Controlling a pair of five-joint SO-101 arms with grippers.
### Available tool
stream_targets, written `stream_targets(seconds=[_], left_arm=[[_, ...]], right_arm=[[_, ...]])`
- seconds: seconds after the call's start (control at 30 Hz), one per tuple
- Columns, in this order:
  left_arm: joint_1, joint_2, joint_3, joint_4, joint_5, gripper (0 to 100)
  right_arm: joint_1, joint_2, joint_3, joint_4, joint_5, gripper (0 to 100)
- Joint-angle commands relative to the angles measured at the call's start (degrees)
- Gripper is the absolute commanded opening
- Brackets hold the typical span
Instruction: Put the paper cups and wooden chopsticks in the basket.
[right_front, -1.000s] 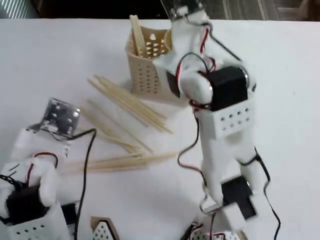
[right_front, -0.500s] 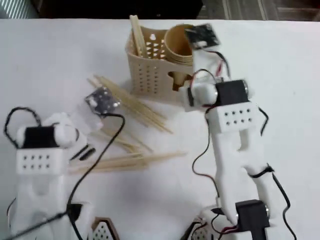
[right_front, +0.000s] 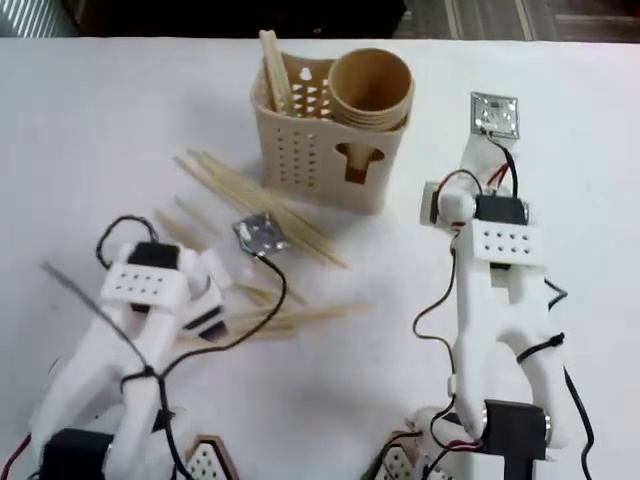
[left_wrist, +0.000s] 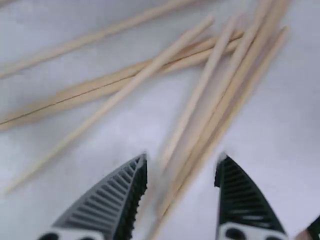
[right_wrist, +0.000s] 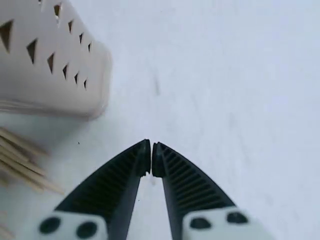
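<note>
A beige perforated basket (right_front: 325, 150) stands at the table's far middle, with stacked paper cups (right_front: 371, 86) and a few chopsticks (right_front: 272, 70) upright in it. Loose wooden chopsticks (right_front: 262, 212) lie spread in front of it on its left. More chopsticks (left_wrist: 210, 100) lie under my left gripper (left_wrist: 182, 159), which hangs open just above them with a few sticks between its fingertips. The left arm (right_front: 150, 285) stands over the near end of that pile. My right gripper (right_wrist: 151, 150) is shut on nothing, above bare table beside the basket's corner (right_wrist: 75, 65). The right arm (right_front: 495, 240) is to the basket's right.
The white table (right_front: 560, 120) is bare to the right of the basket and along its far left. Cables hang from both arms, and one (right_front: 250, 320) loops over the chopsticks. Arm bases (right_front: 205, 460) stand at the near edge.
The right arm has drawn back from over the basket to its right side, uncovering the cups inside. The left arm has come forward from the near left corner over the loose chopsticks.
</note>
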Motion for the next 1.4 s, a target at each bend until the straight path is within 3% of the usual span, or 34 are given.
stream_targets(seconds=[0.0, 0.23, 0.5, 0.73, 1.2, 1.37], left_arm=[[1.8, 3.8, -0.2, -2.5, -0.3, 23], [1.9, 11.3, -3.7, -2.9, -0.3, 22], [7.4, 15.9, -4.2, -2.9, -0.4, 7], [8.1, 15.8, -4.2, -2.4, -0.2, 2], [7.9, 15.4, -14.5, 14.5, -0.3, 2], [8.1, 6.2, -15.0, 20.2, -0.6, 2]], right_arm=[[1.0, -2.4, -0.3, -1.7, -0.4, 2.1], [1.1, -2.5, -0.1, -1.6, -0.4, 2.1], [1.1, -2.7, 0.0, -1.4, -0.4, 2.1], [1.1, -2.4, 0.0, -1.4, -0.4, 2.1], [1.1, -2.4, 0.0, -1.4, -0.4, 2.1], [1.1, -2.4, 0.1, -1.4, -0.4, 2.1]])
